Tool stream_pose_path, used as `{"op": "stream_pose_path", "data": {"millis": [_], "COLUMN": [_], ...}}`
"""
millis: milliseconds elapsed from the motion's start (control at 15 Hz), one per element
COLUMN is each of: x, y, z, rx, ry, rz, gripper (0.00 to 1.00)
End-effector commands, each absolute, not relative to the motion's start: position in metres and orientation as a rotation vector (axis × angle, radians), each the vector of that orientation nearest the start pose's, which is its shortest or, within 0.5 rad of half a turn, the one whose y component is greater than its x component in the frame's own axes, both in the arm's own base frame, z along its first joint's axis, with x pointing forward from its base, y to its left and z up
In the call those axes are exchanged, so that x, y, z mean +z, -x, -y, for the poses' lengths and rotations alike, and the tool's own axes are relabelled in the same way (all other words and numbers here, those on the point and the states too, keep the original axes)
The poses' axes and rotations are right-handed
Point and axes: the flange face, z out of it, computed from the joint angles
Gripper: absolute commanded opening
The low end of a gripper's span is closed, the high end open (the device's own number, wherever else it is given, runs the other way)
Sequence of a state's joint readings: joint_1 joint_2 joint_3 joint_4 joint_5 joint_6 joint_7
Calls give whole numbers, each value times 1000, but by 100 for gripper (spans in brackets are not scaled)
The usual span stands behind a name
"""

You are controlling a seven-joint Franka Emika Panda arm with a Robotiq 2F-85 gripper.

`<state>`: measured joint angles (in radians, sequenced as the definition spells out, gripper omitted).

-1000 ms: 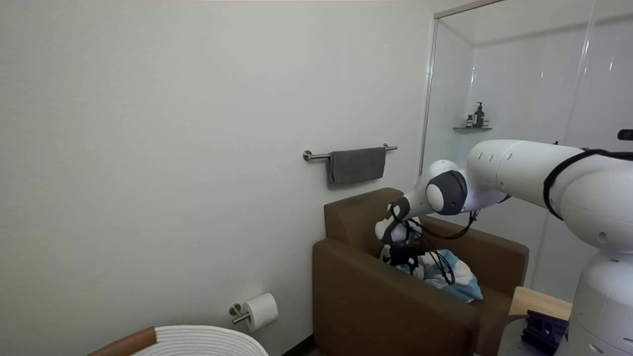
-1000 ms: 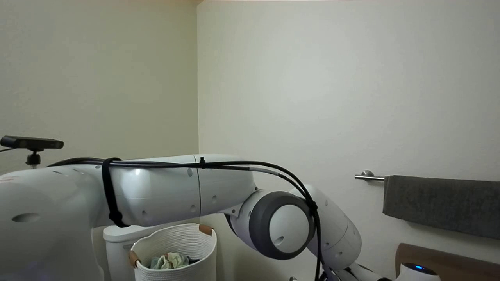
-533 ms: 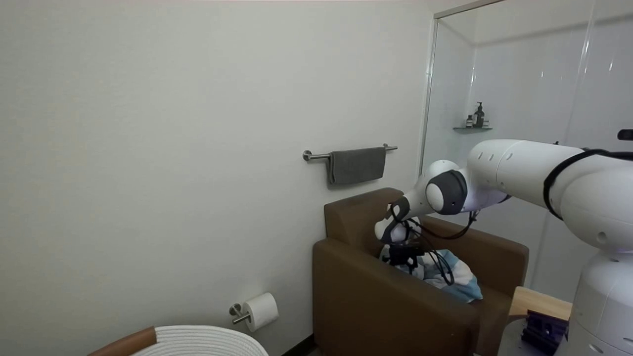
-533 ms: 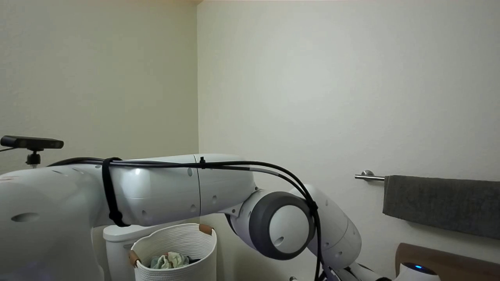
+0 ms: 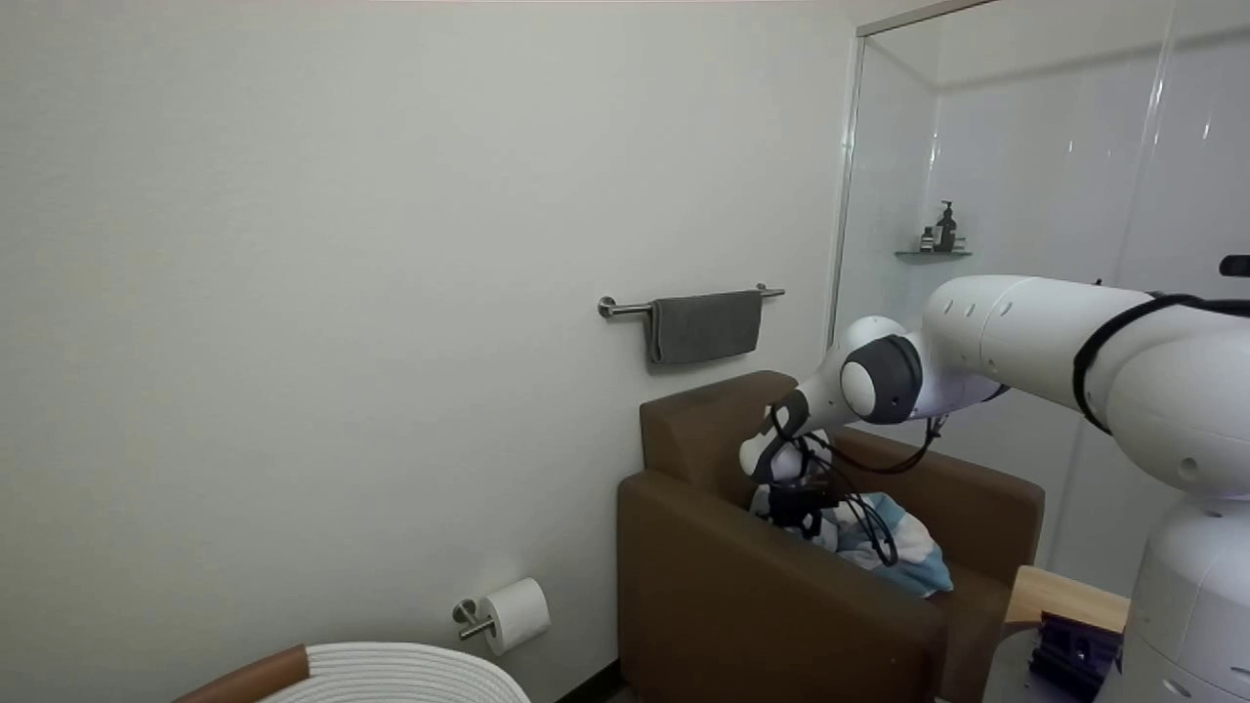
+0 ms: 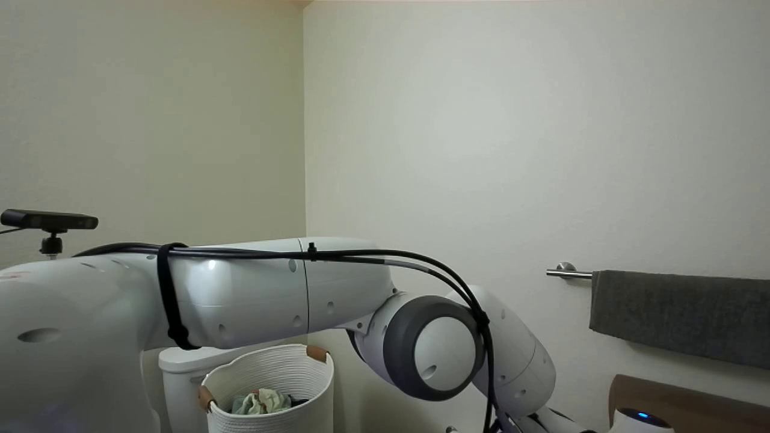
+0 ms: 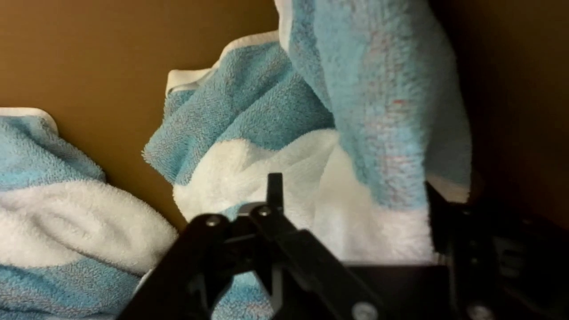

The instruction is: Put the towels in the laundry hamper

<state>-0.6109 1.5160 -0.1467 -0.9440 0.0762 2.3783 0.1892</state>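
Light-blue-and-white striped terry towel (image 5: 918,547): yet to go in; it lies bunched on the seat of a boxy brown armchair (image 5: 771,605), off to the right.
Black two-fingered gripper (image 7: 353,189): down among that towel's folds, jaws well apart with cloth between them; I see no firm hold.
Round white woven-rope hamper with brown handles (image 6: 316,415): stands left of the armchair, a crumpled pale-green towel (image 6: 264,402) already inside, a dark scrap (image 6: 297,402) beside it too hidden to name.
Dark grey folded towel (image 5: 705,327): hangs on a metal rail (image 5: 630,309) beyond the armchair; perhaps due in too.
Job so far: partway, I'd judge; the striped one needs gripping, lifting, carrying across.
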Motion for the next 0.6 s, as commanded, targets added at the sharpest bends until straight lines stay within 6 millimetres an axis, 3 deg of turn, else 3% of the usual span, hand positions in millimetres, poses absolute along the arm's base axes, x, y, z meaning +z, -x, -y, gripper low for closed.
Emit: {"op": "stream_pose_path", "data": {"millis": [0,267,533], "x": [-96,-99,-97], "y": [-531,-529,-529], "z": [457,455,453], "rx": [161,189,251], "ry": [2942,2949,2942], "rz": [-1288,-1246,-1133], "gripper": [39,13,4]}}
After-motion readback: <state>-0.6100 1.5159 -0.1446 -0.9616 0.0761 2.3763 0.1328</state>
